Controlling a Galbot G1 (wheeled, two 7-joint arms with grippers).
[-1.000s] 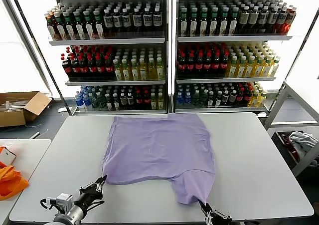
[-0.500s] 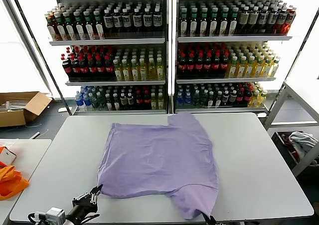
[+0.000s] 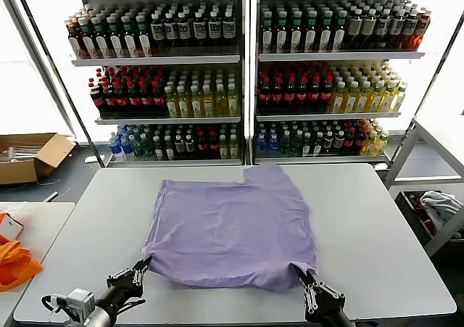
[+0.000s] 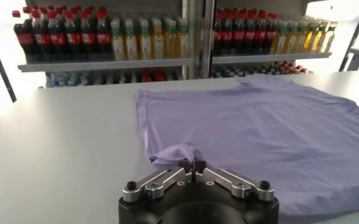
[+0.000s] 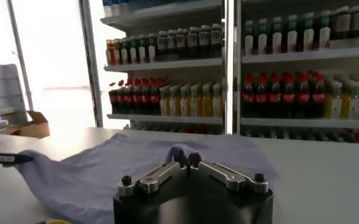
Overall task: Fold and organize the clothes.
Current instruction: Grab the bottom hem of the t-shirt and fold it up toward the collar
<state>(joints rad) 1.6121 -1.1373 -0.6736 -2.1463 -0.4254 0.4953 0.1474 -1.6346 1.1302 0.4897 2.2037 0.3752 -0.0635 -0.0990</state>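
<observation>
Behind our work stand tall shelves (image 3: 246, 73) full of drink bottles, and in front of them is a big grey table (image 3: 384, 225). A light purple T-shirt (image 3: 228, 222) lies spread out flat in the middle of the table. It reaches away from us toward the shelves, and its near edge runs from side to side, from one of our grippers to the other.

We hold that near edge at both ends. Our left gripper (image 3: 141, 267) is pinched shut on the near left corner of the shirt. Our right gripper (image 3: 303, 276) is pinched shut on the near right corner. Both arms are raised over the near side of the table and point forward, about as close to the shirt as each other. We think the next move is to carry this edge forward over the shirt to fold it.
</observation>
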